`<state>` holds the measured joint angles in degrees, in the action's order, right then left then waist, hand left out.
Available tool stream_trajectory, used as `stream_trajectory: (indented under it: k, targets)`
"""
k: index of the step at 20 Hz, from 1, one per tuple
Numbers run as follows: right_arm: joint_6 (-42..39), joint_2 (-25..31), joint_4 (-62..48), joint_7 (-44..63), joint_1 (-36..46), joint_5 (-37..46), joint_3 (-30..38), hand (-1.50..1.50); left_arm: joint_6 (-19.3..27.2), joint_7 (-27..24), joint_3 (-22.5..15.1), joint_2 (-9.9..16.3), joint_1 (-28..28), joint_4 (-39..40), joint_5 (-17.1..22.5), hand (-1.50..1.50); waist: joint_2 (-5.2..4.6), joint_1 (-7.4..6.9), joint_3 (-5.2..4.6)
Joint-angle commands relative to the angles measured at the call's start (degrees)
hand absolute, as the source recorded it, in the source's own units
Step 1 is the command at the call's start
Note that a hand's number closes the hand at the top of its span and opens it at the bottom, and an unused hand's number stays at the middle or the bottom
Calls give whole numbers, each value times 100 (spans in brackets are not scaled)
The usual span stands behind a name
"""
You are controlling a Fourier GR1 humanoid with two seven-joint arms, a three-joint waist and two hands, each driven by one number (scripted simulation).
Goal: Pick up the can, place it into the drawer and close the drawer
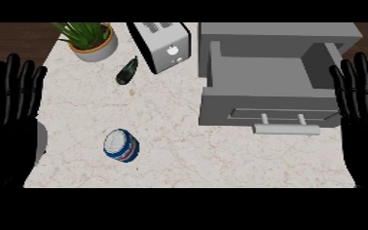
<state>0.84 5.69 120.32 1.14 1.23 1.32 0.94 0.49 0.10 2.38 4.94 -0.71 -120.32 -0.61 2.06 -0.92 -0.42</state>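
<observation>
A blue and white can [120, 145] with a red stripe lies on the marble counter [179, 141], toward the lower left. At the right, the grey drawer [266, 73] stands pulled out, its inside bare and its handle [286, 129] facing the near edge. My left hand [19, 107] rests open at the left edge, fingers up, to the left of the can and apart from it. My right hand [354, 102] rests open at the right edge, beside the drawer's front corner. Neither hand holds anything.
A toaster [165, 44] stands at the back, just left of the drawer. A potted plant [91, 39] sits at the back left. A dark green cucumber-like vegetable [127, 71] lies between the plant and the toaster.
</observation>
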Motion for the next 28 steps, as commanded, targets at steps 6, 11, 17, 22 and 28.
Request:
stream_trajectory:
  k: [6,11,17,22,28]
  targets:
    - [-105,-189,-140,24,117,-182,-286,-150,-2503,-111,-913,704,80,-118,2235,-150,-214,94,23]
    - [330,-92,-63,1131,-666,-293,487,-150,-3080,706,-311,1767,915,262,2466,-150,-196,105,39]
    - [-183,152,-128,575,-1278,-892,1114,-150,-3730,1105,876,2630,909,430,3977,-150,-201,107,46]
    - [-405,69,445,708,-1695,-1083,1249,-150,-4037,1317,1191,2578,1126,357,4340,-150,-197,105,42]
    - [-707,199,72,591,-1698,-1325,1636,-150,-4080,1794,1576,2750,1353,400,5134,-150,-200,84,43]
